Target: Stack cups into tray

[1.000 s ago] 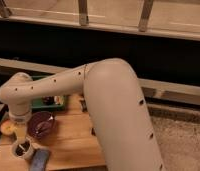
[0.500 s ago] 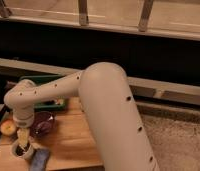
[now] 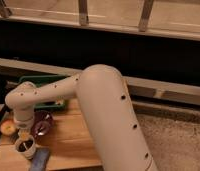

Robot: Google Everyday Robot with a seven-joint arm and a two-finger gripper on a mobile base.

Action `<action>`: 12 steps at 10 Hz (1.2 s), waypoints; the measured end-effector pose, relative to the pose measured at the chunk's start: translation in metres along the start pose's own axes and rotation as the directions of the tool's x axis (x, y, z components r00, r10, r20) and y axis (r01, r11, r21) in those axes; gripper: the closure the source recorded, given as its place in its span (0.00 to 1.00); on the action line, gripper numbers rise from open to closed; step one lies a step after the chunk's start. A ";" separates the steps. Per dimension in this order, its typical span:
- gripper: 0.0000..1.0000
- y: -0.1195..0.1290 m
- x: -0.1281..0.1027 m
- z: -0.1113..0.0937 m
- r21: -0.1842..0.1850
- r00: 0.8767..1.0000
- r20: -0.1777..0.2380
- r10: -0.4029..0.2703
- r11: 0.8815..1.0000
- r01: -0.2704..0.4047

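A pale cup (image 3: 26,146) with a dark inside stands upright on the wooden table (image 3: 68,142) near the front left. My gripper (image 3: 24,134) hangs down at a tilt from the white wrist (image 3: 22,106) and sits right on top of that cup, reaching its rim. The arm does not hide where the gripper meets the cup. The green tray (image 3: 39,80) lies behind the arm at the table's back left, mostly covered by the forearm. I can make out only this one cup.
A purple bowl (image 3: 42,123) sits just right of the gripper, close to the cup. A round yellow-red fruit (image 3: 8,128) lies to the left. A dark blue flat object (image 3: 40,158) lies at the front edge. My bulky white arm (image 3: 105,115) fills the middle.
The wrist has come down and shifted slightly right, bringing the gripper onto the pale cup. The cup has shifted slightly right; the bowl and fruit have stayed in place.
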 end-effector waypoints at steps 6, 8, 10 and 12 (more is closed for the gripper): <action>1.00 0.004 0.000 -0.024 0.028 1.000 -0.003 -0.018 0.999 0.018; 1.00 0.006 -0.003 -0.048 0.031 1.000 0.018 -0.018 0.999 0.017; 1.00 0.007 -0.005 -0.080 0.044 0.999 0.036 -0.018 0.999 0.016; 1.00 0.004 -0.004 -0.121 0.095 0.999 0.032 -0.008 0.995 0.005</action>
